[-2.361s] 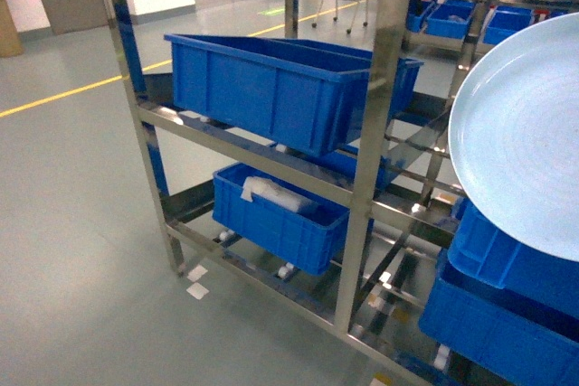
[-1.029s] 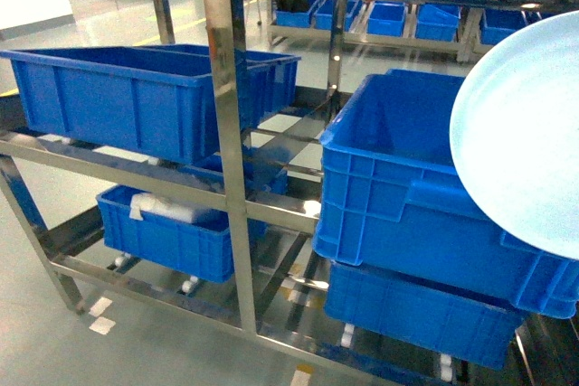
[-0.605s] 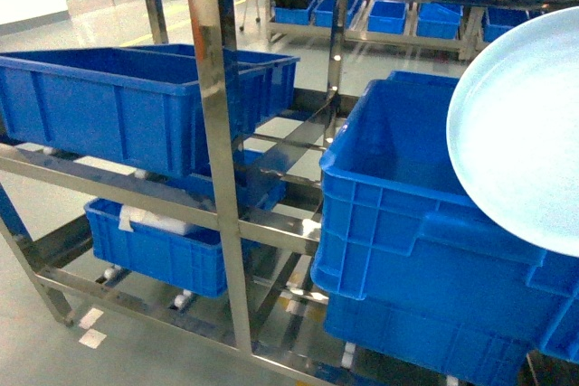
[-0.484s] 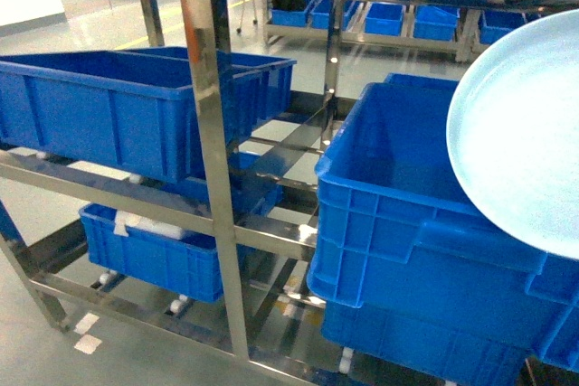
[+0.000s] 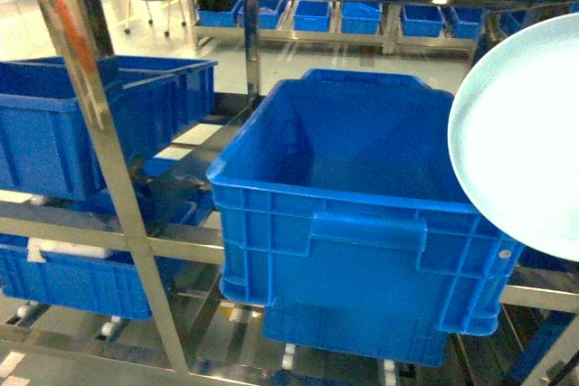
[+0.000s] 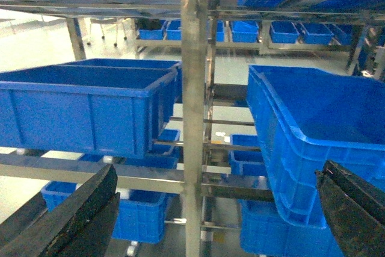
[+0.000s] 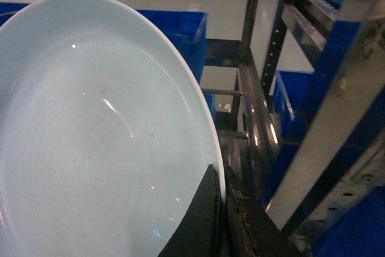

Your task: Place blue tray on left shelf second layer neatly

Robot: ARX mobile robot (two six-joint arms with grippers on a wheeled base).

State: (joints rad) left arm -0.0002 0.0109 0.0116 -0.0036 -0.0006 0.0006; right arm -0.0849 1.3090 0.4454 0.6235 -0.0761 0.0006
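**Carrying the tray toward the rack**

Your right gripper pinches the blue tray by its rim, held up off to its left. Left gripper hangs spread, empty. Next, I'd say: line up with the left shelf second layer.

No readable text, labels or numbers anywhere.
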